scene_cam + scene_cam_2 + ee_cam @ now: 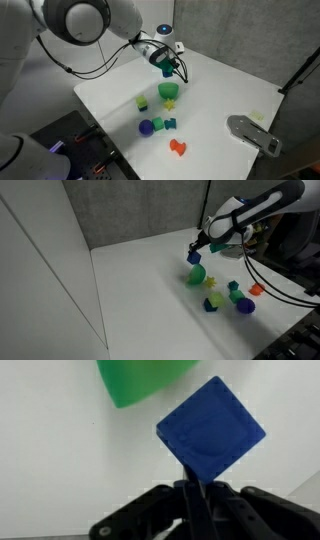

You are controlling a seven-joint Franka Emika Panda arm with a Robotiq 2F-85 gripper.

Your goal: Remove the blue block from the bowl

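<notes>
My gripper [166, 69] is shut on the blue block [210, 428], a small blue cube held by one corner. It hangs in the air above and a little beside the green bowl [169, 92], which sits on the white table. In an exterior view the blue block [193, 255] is above the green bowl [197, 276]. In the wrist view the bowl's rim [140, 380] shows at the top edge, apart from the block.
Near the bowl lie a blue-purple ball [146, 127], a small green block [157, 122], a teal block [170, 124], a yellow-green piece [142, 103] and an orange piece [178, 148]. A grey metal object [252, 133] lies at the table's right. The table edge runs close by.
</notes>
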